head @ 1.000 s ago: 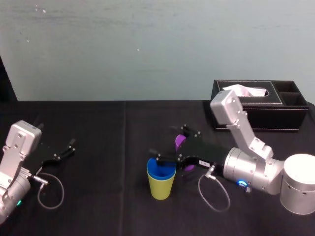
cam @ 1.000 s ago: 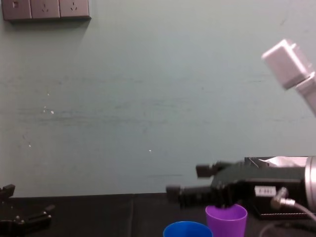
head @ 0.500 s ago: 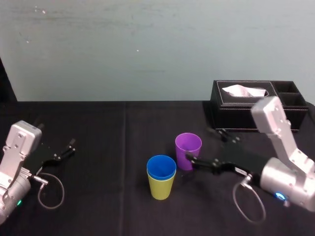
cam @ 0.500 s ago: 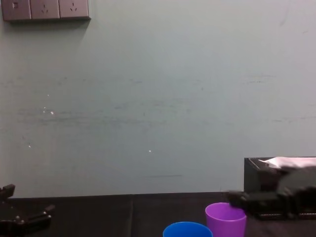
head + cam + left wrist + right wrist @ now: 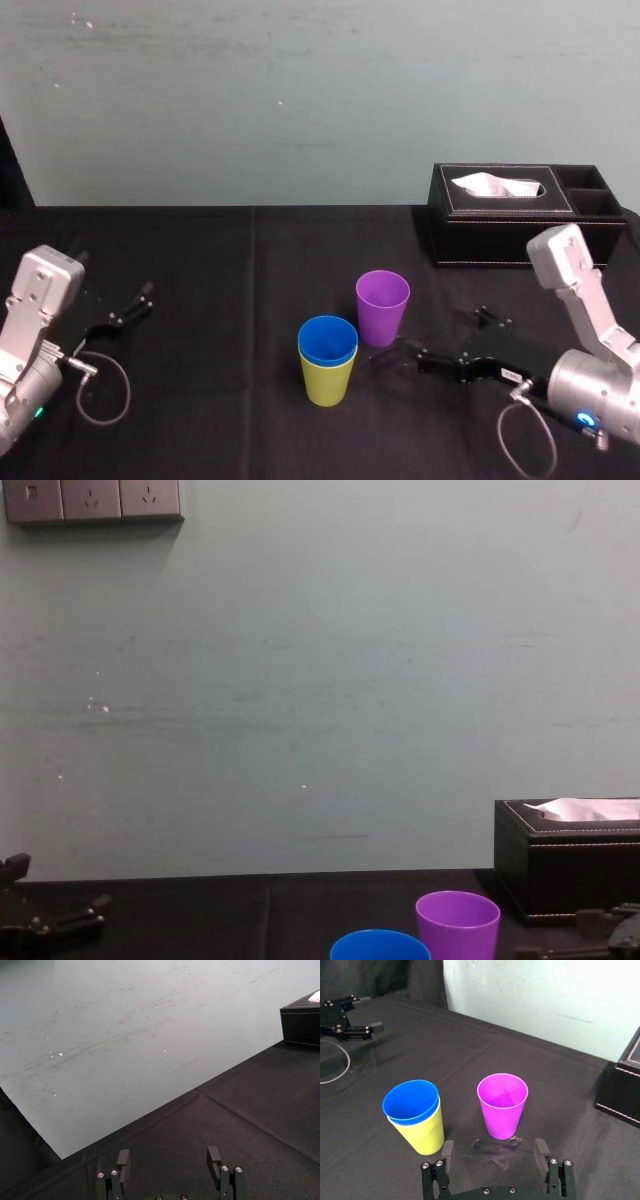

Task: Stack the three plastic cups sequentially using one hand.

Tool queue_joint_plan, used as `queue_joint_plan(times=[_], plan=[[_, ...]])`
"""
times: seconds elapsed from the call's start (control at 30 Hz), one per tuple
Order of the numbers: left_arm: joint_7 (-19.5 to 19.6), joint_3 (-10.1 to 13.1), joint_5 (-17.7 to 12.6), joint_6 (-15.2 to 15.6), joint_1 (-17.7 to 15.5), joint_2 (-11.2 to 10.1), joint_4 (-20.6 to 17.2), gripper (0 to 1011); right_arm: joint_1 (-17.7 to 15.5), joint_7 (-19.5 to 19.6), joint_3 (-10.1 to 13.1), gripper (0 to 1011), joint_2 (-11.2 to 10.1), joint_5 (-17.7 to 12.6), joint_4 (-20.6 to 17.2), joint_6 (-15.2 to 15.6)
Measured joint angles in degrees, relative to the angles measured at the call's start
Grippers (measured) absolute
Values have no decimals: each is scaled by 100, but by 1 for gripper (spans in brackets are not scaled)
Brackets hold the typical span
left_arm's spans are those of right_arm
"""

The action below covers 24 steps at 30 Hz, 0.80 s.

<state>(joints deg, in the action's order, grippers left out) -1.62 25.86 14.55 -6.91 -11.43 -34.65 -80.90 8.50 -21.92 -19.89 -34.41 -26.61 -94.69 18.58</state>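
Observation:
The blue cup sits nested inside the yellow-green cup near the table's middle. Just behind and to their right, the purple cup stands upright on its own. My right gripper hovers low to the right of the purple cup, open, with nothing between its fingers. In the right wrist view the purple cup stands just ahead of the gripper, and the blue cup in the yellow-green cup stands beside it. My left gripper rests open at the far left; its wrist view shows spread fingers.
A black tissue box stands at the back right, behind the right arm. A grey cable loop lies by the left arm. Black cloth covers the table, with a pale wall behind it.
My right gripper has pulled back from above the blue and yellow-green cups, moving right and toward me. It now sits low beside the purple cup. The cups and left arm have not moved.

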Motion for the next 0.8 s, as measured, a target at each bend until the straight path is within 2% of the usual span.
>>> queue_joint_plan(times=[0.13,0.47,0.8], plan=[[0,0,0,0,0,0,0,1000,277,-73,-163,1004,93,55,228,156],[0,0,0,0,0,0,0,1000,762,-107,-445,1004,359,280,700,323],[0,0,0,0,0,0,0,1000,1012,-72,-555,1004,627,480,1092,243]])
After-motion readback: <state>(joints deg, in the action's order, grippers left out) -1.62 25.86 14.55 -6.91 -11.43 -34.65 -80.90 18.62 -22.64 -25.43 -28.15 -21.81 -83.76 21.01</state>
